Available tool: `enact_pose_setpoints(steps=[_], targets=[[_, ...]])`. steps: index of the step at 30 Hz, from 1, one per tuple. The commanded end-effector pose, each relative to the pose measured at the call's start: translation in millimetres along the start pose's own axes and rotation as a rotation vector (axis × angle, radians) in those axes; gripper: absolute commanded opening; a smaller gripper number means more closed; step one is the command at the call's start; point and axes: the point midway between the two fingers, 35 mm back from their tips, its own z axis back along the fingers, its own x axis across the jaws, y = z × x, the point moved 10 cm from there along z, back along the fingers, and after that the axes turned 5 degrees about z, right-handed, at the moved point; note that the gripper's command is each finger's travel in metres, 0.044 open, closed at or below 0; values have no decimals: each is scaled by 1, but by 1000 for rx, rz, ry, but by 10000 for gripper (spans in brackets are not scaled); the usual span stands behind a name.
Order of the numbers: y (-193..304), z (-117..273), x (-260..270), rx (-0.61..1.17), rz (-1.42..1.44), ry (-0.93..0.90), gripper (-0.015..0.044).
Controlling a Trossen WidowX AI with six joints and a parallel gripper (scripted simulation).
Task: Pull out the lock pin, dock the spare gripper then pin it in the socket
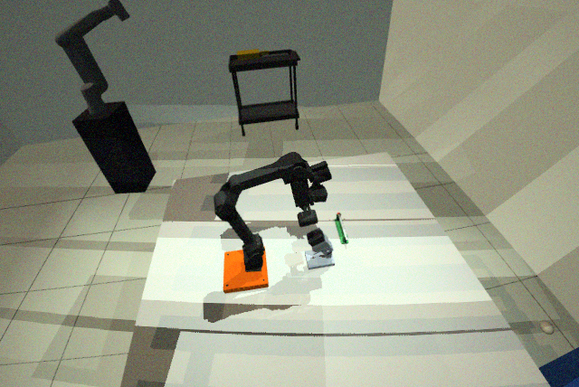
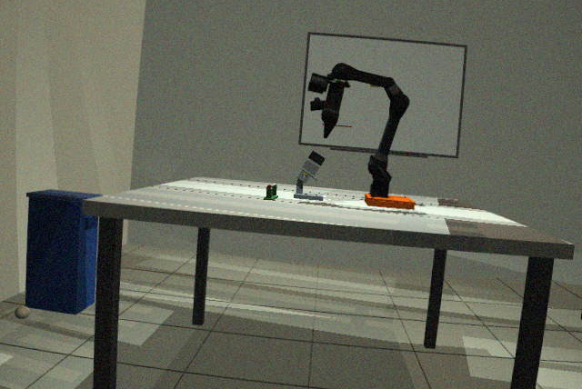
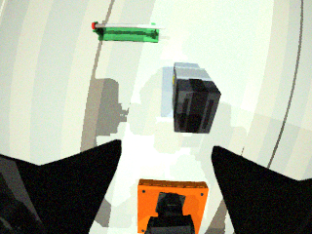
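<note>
While my gripper (image 1: 311,227) (image 2: 326,133) (image 3: 167,148) hangs above the table (image 1: 397,279) (image 2: 328,224), its 2 fingers stand apart, holding nothing. Below them, the spare gripper (image 1: 316,237) (image 2: 312,164) (image 3: 167,148) sits tilted on the grey mount (image 1: 319,259) (image 2: 308,196) (image 3: 167,93); the red-headed pin (image 1: 341,225) (image 2: 269,186) (image 3: 124,25) lies in its green holder (image 1: 341,231) (image 2: 271,194) (image 3: 129,34).

The orange base plate (image 1: 232,275) (image 2: 395,202) (image 3: 146,205) carries 1 black arm (image 1: 261,175) (image 2: 366,75) (image 3: 171,225).
</note>
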Motion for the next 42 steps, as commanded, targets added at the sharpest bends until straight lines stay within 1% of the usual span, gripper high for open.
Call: enact_pose_setpoints(steps=[1,3,6,9,11,16,22,30,32,42], targets=[[-7,1,35,2,4,1,230],[-7,2,57,1,4,-1,180],[-5,3,78,-5,4,-4,180],[-5,4,79,-6,3,-4,180],[-12,2,81,-2,61,5,180],[-68,-17,89,45,489,63,180],[-133,-59,93,143,1024,99,180],[-178,-106,93,248,1462,87,180],[-181,-112,96,261,1510,82,180],[-181,-112,96,261,1510,82,180]])
